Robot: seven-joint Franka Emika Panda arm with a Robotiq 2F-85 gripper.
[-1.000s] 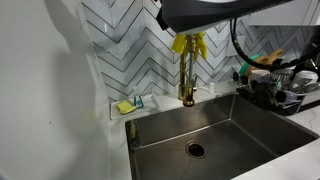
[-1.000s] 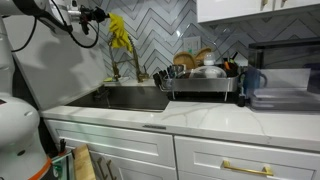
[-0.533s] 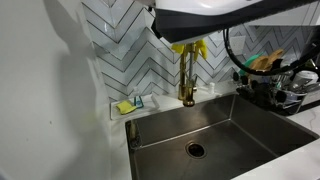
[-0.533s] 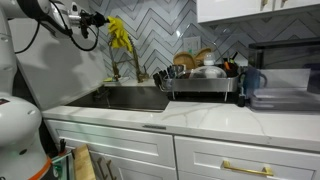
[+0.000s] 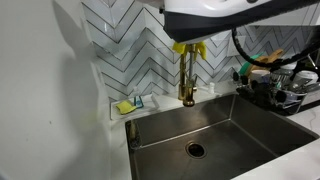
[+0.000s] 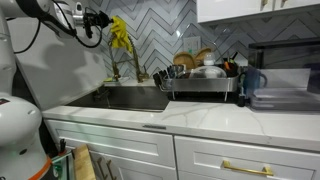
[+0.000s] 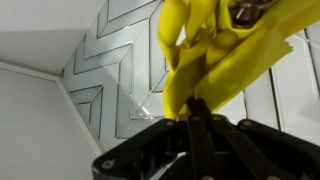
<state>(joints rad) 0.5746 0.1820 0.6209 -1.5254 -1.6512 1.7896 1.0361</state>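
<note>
The robot arm (image 5: pixel 240 10) has edged nearer the tall brass tap (image 5: pixel 187 82). A crumpled yellow glove (image 7: pixel 205 60) drapes over the tap's top, likely to dry, with the fingers (image 7: pixel 200 128) drawn together, pinching its edge.

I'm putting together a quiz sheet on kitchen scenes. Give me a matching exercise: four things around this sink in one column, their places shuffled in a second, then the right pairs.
1 yellow glove
2 sponge
3 drain
4 dish rack

A on the counter beside the sink
B draped over the faucet
C in the sink's floor
D in a small holder by the tiled wall

Pairs: 1-B; 2-D; 3-C; 4-A
</note>
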